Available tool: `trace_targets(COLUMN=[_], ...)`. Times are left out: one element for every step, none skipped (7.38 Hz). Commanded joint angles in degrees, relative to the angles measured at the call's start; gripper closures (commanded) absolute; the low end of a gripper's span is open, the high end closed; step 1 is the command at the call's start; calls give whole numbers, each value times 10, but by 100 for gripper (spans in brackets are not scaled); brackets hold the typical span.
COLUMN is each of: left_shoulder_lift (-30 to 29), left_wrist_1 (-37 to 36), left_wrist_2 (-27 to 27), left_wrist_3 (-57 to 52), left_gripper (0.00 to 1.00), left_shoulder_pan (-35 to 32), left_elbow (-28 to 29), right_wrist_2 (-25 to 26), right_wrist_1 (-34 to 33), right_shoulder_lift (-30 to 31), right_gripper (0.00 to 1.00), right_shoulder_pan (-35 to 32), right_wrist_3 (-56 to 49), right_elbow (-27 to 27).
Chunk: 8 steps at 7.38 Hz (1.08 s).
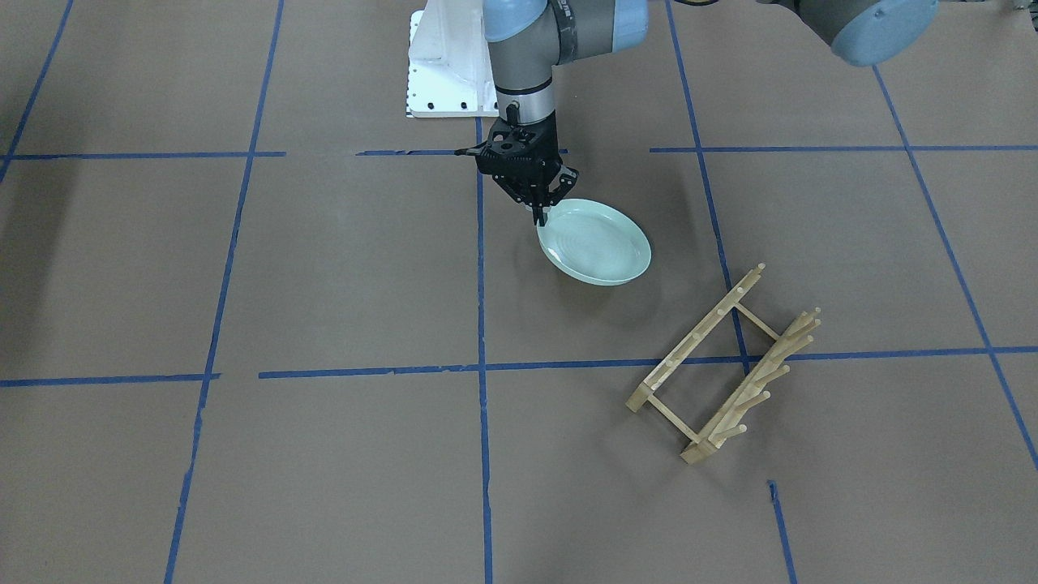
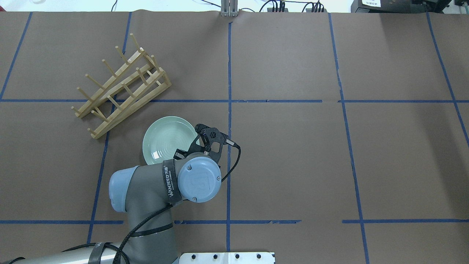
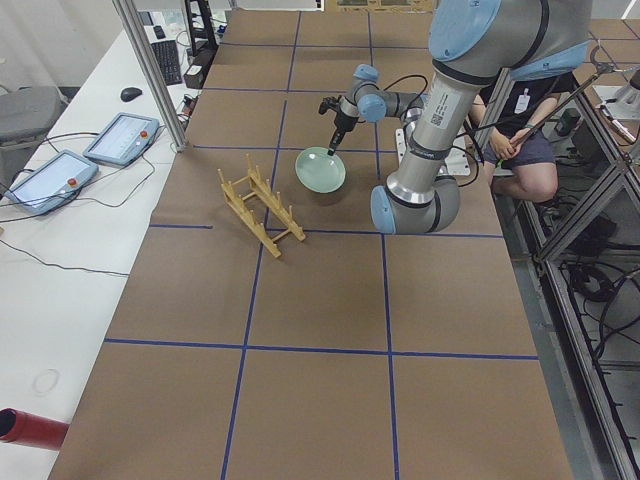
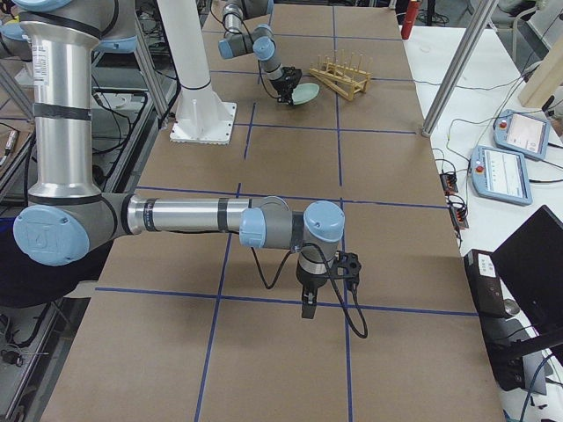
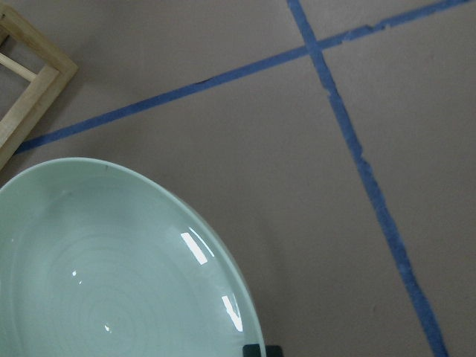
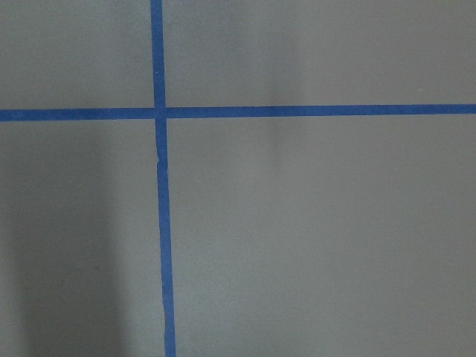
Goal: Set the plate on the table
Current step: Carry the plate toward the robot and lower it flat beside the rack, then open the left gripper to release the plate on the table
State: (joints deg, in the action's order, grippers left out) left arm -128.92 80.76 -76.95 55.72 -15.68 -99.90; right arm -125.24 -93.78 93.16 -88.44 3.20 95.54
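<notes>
The pale mint-green plate (image 1: 596,243) is face up just over the brown table (image 1: 324,268), between the robot base and the wooden rack. My left gripper (image 1: 539,212) points down and is shut on the plate's rim on the base side. The plate looks slightly tilted, and I cannot tell whether its far edge touches the table. It also shows in the overhead view (image 2: 166,139) and fills the lower left of the left wrist view (image 5: 111,275). My right gripper (image 4: 306,303) hangs over bare table far from the plate; I cannot tell whether it is open or shut.
The empty wooden peg rack (image 1: 726,365) stands on the table a short way from the plate, also in the overhead view (image 2: 121,86). The white robot base (image 1: 446,73) is behind the left gripper. Blue tape lines cross the table.
</notes>
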Motion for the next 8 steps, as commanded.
trace_targets(left_shoulder_lift=[2,2,1,3,1,1,3,6], left_wrist_1=[2,4,7,18,18,18,19,22], left_wrist_2=[11,9,7,7,4,-5,-78,-161], left_wrist_3=[-33,-33,-30,-27,-13,-14,-13,-14], left_gripper=[13,0,0,0,0,0,0,0], left_shoulder_pan=[7,6,5,1,-2,-18,-56,-131], left_elbow=[4,-5,-23,-32,-47,-73,-86,-106], right_wrist_2=[0,0,0,0,0,0,0,0], right_wrist_1=[0,-1,0,0,0,0,0,0], right_shoulder_lift=[0,0,0,0,0,0,0,0], right_gripper=[0,0,0,0,0,0,0,0], right_shoulder_pan=[-1,0,-1,-1,0,-1,-1,0], right_wrist_3=[0,0,0,1,0,0,0,0], right_elbow=[0,0,0,0,0,0,0,0])
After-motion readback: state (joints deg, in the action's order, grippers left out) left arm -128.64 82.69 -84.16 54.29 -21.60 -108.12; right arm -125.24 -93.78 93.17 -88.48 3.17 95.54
